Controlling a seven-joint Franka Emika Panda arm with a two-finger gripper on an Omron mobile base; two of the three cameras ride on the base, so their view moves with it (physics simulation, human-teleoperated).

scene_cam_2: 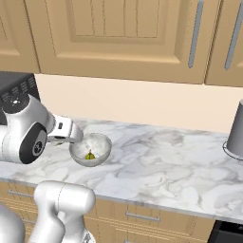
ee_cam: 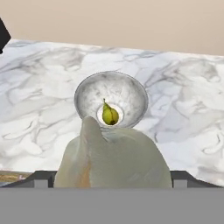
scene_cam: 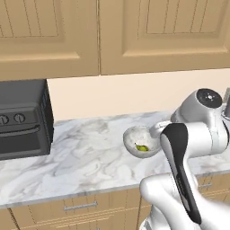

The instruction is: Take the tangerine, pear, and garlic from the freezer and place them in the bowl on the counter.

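The garlic (ee_cam: 113,157) sat in my gripper (scene_cam: 156,130), my fingers spread wide around the bulb and showing at either side of it. It hung well above the counter, still short of the bowl (ee_cam: 83,94). The pear (ee_cam: 110,115) lay at the bowl's bottom. The bowl stood on the counter (ee_cam: 183,109), near the wall.

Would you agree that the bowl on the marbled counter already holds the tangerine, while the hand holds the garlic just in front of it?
Not quite: the fruit in the bowl is the yellow-green pear, not the tangerine, as the hand view shows. The rest stands: the bowl sits on the marbled counter, and the garlic is in the hand, just in front of it.
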